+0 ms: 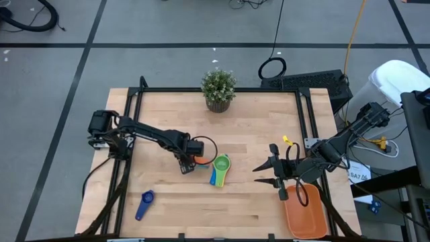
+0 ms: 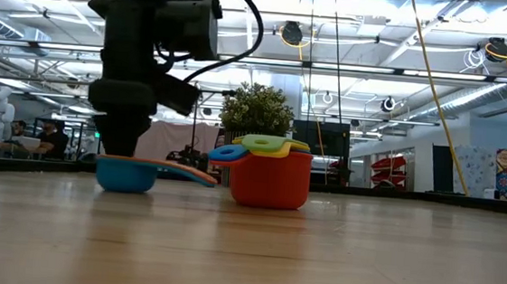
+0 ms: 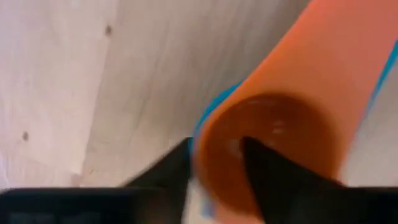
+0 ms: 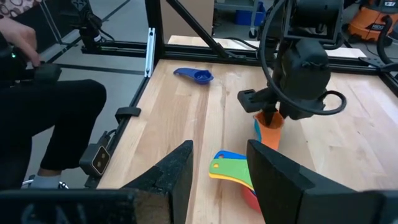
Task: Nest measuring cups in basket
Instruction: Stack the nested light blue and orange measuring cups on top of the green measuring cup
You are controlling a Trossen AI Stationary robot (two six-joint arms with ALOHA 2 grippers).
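An orange measuring cup [image 3: 273,124] sits nested in a light blue one [image 2: 124,175] on the table left of centre. My left gripper [image 1: 190,161] points down into them and is closing on their wall. Just to the right stands a nested stack [image 1: 220,169]: a red cup [image 2: 269,178] at the bottom with yellow, green and blue handles on top. A dark blue cup [image 1: 144,204] lies alone near the front left. The orange basket [image 1: 306,215] rests at the front right. My right gripper [image 1: 261,175] hovers open, with nothing in it, above the table by the basket's far end. My left gripper comes from above, pointing down. One finger [image 3: 267,177] is inside the orange cup's bowl and the other [image 3: 165,177] outside, with the near wall [image 3: 208,155] of the orange cup and the light blue one around it between them. The light blue cup's bottom rests on the table.
A small potted plant [image 1: 218,89] stands at the table's far edge. A black frame rail [image 1: 141,101] runs along the sides. A seated person [image 4: 37,112] is beyond the table's front edge. Bare wood lies between the stack and the basket.
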